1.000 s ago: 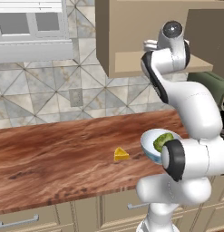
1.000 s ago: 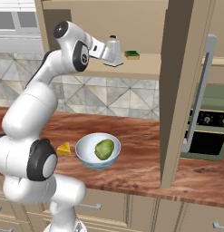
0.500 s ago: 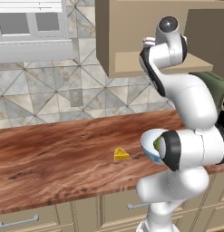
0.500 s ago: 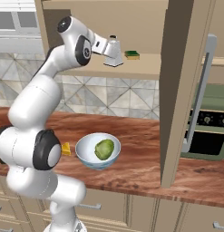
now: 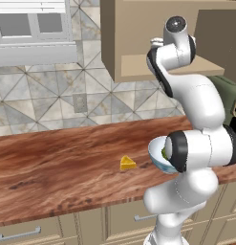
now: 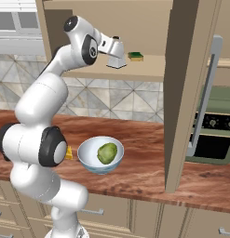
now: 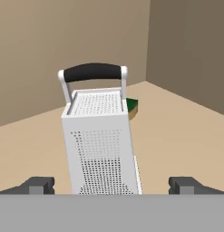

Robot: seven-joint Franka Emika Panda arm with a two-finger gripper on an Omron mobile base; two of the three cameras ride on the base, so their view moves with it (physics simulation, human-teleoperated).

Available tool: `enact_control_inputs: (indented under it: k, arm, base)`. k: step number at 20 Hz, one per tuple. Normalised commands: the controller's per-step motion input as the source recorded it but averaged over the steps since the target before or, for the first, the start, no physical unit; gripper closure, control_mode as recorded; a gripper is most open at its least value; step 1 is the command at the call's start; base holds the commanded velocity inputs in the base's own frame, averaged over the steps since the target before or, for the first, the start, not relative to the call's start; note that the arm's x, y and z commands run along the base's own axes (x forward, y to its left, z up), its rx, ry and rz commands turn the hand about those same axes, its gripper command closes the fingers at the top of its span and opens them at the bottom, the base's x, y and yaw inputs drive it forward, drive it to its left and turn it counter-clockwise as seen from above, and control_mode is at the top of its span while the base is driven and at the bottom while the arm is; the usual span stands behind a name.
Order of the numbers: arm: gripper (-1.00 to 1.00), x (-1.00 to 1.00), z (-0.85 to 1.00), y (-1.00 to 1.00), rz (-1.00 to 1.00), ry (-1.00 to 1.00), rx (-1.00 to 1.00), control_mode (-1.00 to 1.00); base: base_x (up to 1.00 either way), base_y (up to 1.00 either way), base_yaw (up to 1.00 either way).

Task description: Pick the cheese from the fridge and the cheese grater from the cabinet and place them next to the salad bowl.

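Observation:
The cheese grater (image 7: 102, 145), silver with a dark top handle, stands upright on the shelf of the tan cabinet (image 6: 149, 69). My gripper (image 7: 112, 186) is open, level with the grater's upper part, one fingertip on each side and neither touching it. In the right base view, the gripper (image 6: 111, 49) reaches into the cabinet at the grater (image 6: 118, 60). The cheese (image 5: 128, 162), a small yellow wedge, lies on the counter just left of the salad bowl (image 6: 91, 160), which holds a lettuce ball (image 6: 107, 153). The fridge is out of view.
A green-and-yellow sponge block (image 6: 135, 56) lies on the shelf behind the grater. The open cabinet door (image 6: 184, 93) hangs to the right, with an oven (image 6: 212, 135) beyond it. A white glass-paned unit (image 5: 33, 28) hangs at upper left over the wooden counter (image 5: 57, 162).
The arm's upper joints have swung and the hand has edged closer to the grater inside the cabinet. The fingers stay wide apart; the cheese and bowl have not moved.

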Motion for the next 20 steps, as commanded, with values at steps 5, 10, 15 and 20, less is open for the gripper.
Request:
enact_control_inputs:
  k: [5, 10, 15, 20]
  arm:
    - [-1.00, 0.18, 0.00, -0.04, 0.00, 0.00, 0.00, -1.00]
    - [-1.00, 0.12, -0.01, -0.06, -0.01, 0.00, 0.00, -1.00]
    - [-1.00, 0.13, -0.04, -0.04, -0.02, 0.00, 0.00, -1.00]
    - [-1.00, 0.13, -0.05, -0.02, -0.02, 0.00, 0.00, -1.00]
  base:
    - [0.00, 0.00, 0.00]
    - [0.00, 0.00, 0.00]
    - [0.00, 0.00, 0.00]
    - [0.00, 0.00, 0.00]
